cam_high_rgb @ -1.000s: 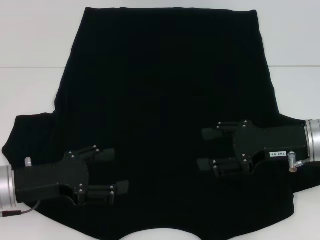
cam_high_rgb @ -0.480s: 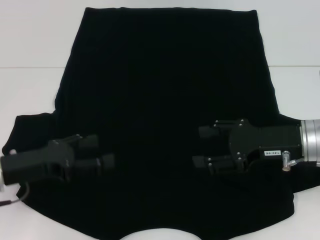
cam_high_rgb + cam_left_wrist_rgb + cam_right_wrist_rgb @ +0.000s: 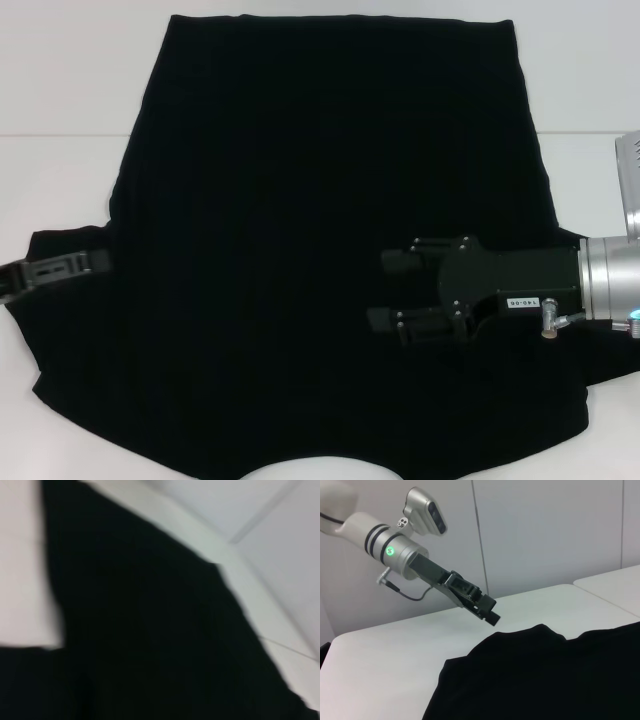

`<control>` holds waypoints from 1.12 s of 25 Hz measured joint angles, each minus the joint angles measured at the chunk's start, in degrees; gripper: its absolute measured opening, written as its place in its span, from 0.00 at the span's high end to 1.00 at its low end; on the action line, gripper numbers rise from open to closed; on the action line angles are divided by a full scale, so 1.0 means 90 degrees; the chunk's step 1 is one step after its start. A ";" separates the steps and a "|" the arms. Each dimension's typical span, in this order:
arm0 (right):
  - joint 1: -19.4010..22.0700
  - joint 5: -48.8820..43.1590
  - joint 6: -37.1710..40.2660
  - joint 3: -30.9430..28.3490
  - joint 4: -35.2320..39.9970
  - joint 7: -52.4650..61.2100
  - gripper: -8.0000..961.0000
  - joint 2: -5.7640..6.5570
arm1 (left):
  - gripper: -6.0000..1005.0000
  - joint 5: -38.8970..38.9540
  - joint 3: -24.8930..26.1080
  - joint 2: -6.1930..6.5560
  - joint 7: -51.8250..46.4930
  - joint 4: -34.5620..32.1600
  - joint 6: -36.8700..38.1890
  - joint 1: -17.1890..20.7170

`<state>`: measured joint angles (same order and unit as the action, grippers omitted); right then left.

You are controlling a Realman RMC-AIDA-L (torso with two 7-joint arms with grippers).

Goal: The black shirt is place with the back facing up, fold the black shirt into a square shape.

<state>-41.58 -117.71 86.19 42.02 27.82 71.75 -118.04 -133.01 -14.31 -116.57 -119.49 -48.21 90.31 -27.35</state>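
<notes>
**Left arm swings out to the sleeve while the right holds over the shirt**

Near the front edge of the tabletop (image 3: 60,90), the black shirt (image 3: 320,200) lies flat, plain side up, collar toward the robot and hem toward the far edge. The right gripper (image 3: 400,290) hovers over its right half, fingers released, and has crept slightly inward. The left gripper (image 3: 60,268) has pulled away from the cloth's middle to the left sleeve by the left edge, seen edge-on; its fingers are parted. No fold has begun; a sleeve grasp looks next.
</notes>
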 joint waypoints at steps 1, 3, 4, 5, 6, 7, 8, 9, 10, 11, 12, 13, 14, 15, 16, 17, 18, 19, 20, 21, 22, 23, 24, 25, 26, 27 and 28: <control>-0.0006 -0.0001 -0.0007 0.0001 -0.0001 0.0001 0.11 -0.0003 | 0.06 -0.0165 0.0021 0.0018 -0.0227 -0.0114 -0.0044 -0.0011; -0.0018 -0.0003 -0.0011 -0.0001 0.0005 0.0002 0.11 -0.0007 | 0.06 -0.0491 0.0040 0.0062 -0.0624 -0.0312 -0.0095 -0.0058; -0.0019 -0.0004 -0.0011 -0.0008 0.0009 0.0002 0.11 -0.0007 | 0.06 -0.0751 0.0037 0.0097 -0.0840 -0.0410 -0.0114 -0.0108; -0.0022 -0.0004 -0.0012 -0.0020 0.0014 0.0003 0.11 -0.0007 | 0.06 -0.0987 0.0026 0.0121 -0.1023 -0.0468 -0.0141 -0.0161; -0.0031 -0.0004 -0.0014 -0.0045 0.0020 0.0004 0.11 -0.0006 | 0.06 -0.1523 -0.0002 0.0169 -0.1415 -0.0526 -0.0275 -0.0293; -0.0039 -0.0003 -0.0014 -0.0049 0.0021 0.0004 0.11 -0.0005 | 0.06 -0.1743 -0.0018 0.0185 -0.1575 -0.0535 -0.0342 -0.0360; -0.0039 -0.0003 -0.0014 -0.0049 0.0021 0.0004 0.11 -0.0005 | 0.06 -0.1743 -0.0018 0.0185 -0.1575 -0.0535 -0.0342 -0.0360; -0.0045 -0.0002 -0.0014 -0.0052 0.0021 0.0004 0.11 0.0000 | 0.06 -0.1951 -0.0025 0.0206 -0.1744 -0.0530 -0.0408 -0.0434; -0.0051 -0.0002 -0.0015 -0.0054 0.0023 0.0005 0.11 0.0008 | 0.06 -0.2131 -0.0030 0.0227 -0.1877 -0.0520 -0.0457 -0.0500; -0.0057 -0.0001 -0.0015 -0.0054 0.0023 0.0005 0.11 0.0014 | 0.06 -0.2274 -0.0041 0.0246 -0.1989 -0.0510 -0.0496 -0.0559; -0.0062 0.0006 -0.0016 -0.0054 0.0024 0.0006 0.11 0.0022 | 0.06 -0.2360 -0.0056 0.0261 -0.2077 -0.0505 -0.0517 -0.0599; -0.0066 0.0019 -0.0016 -0.0056 0.0025 0.0006 0.11 0.0032 | 0.06 -0.2478 -0.0096 0.0282 -0.2190 -0.0500 -0.0548 -0.0651; -0.0068 0.0040 -0.0017 -0.0059 0.0025 0.0006 0.11 0.0043 | 0.06 -0.2566 -0.0135 0.0294 -0.2288 -0.0498 -0.0570 -0.0683; -0.0068 0.0064 -0.0017 -0.0061 0.0025 0.0006 0.11 0.0053 | 0.06 -0.2697 -0.0221 0.0311 -0.2423 -0.0493 -0.0613 -0.0721; -0.0068 0.0084 -0.0016 -0.0061 0.0024 0.0006 0.11 0.0063 | 0.06 -0.2782 -0.0283 0.0318 -0.2520 -0.0487 -0.0647 -0.0750; -0.0068 0.0093 -0.0016 -0.0061 0.0025 0.0006 0.11 0.0072 | 0.06 -0.2898 -0.0360 0.0321 -0.2636 -0.0474 -0.0685 -0.0774; -0.0068 0.0103 -0.0015 -0.0061 0.0026 0.0006 0.11 0.0077 | 0.06 -0.2994 -0.0431 0.0323 -0.2750 -0.0460 -0.0715 -0.0794; -0.0068 0.0122 -0.0014 -0.0061 0.0029 0.0006 0.11 0.0082 | 0.06 -0.3065 -0.0488 0.0322 -0.2840 -0.0447 -0.0734 -0.0808; -0.0067 0.0139 -0.0014 -0.0061 0.0031 0.0003 0.11 0.0086 | 0.06 -0.3109 -0.0544 0.0320 -0.2925 -0.0430 -0.0745 -0.0825; -0.0065 0.0155 -0.0016 -0.0061 0.0033 -0.0007 0.11 0.0088 | 0.06 -0.3131 -0.0571 0.0319 -0.2985 -0.0407 -0.0751 -0.0837; -0.0063 0.0166 -0.0019 -0.0061 0.0034 -0.0021 0.11 0.0090 | 0.06 -0.3141 -0.0587 0.0319 -0.3026 -0.0382 -0.0755 -0.0850; -0.0061 0.0172 -0.0022 -0.0060 0.0034 -0.0030 0.11 0.0092 | 0.06 -0.3144 -0.0596 0.0319 -0.3071 -0.0345 -0.0761 -0.0865; -0.0060 0.0175 -0.0023 -0.0060 0.0034 -0.0032 0.11 0.0092 | 0.06 -0.3149 -0.0600 0.0320 -0.3107 -0.0305 -0.0768 -0.0881; -0.0060 0.0177 -0.0025 -0.0060 0.0034 -0.0032 0.11 0.0094 | 0.06 -0.3154 -0.0602 0.0321 -0.3133 -0.0274 -0.0772 -0.0889; -0.0058 0.0179 -0.0026 -0.0060 0.0038 -0.0032 0.11 0.0097 | 0.06 -0.3156 -0.0603 0.0324 -0.3163 -0.0235 -0.0779 -0.0900; -0.0053 0.0179 -0.0027 -0.0060 0.0045 -0.0032 0.11 0.0099 | 0.06 -0.3160 -0.0604 0.0327 -0.3184 -0.0201 -0.0785 -0.0907; -0.0045 0.0179 -0.0027 -0.0060 0.0058 -0.0032 0.11 0.0100 | 0.06 -0.3161 -0.0605 0.0329 -0.3191 -0.0183 -0.0792 -0.0911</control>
<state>-41.98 -116.09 85.95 41.49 28.34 71.47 -117.14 -161.46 -19.75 -113.61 -148.21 -49.86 83.17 -35.55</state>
